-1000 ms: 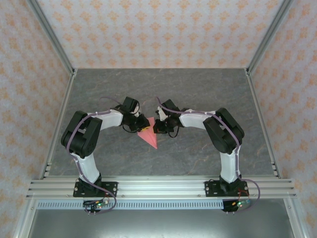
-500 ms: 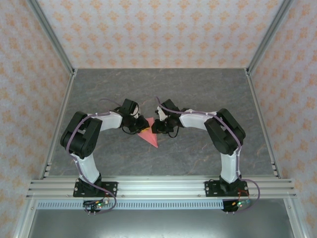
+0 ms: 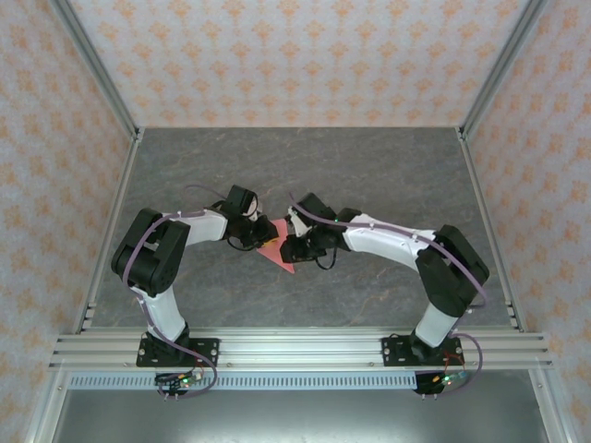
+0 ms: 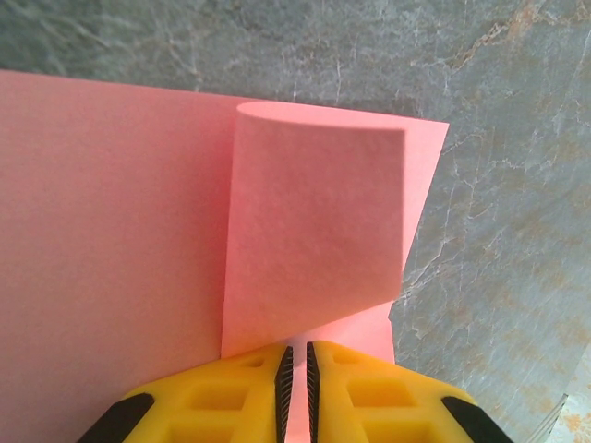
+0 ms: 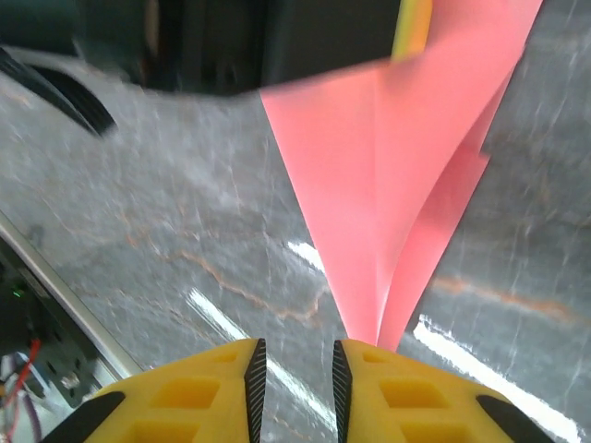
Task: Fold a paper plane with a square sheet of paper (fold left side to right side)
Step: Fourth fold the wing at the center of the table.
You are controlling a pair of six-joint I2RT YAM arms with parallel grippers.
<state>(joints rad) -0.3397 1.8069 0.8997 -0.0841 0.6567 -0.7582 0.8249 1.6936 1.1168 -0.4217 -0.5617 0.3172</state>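
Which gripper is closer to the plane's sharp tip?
Right. The right gripper sits right at the tip, jaws apart; the left gripper rests on the paper beside a flap at the plane's wide end.

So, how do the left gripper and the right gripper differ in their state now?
The left gripper is nearly shut, resting on the paper beside a curled flap of the paper plane; the right gripper is open, nothing between its jaws. The left gripper is at the plane's wide end, the right gripper at its sharp tip. Both have yellow fingers.
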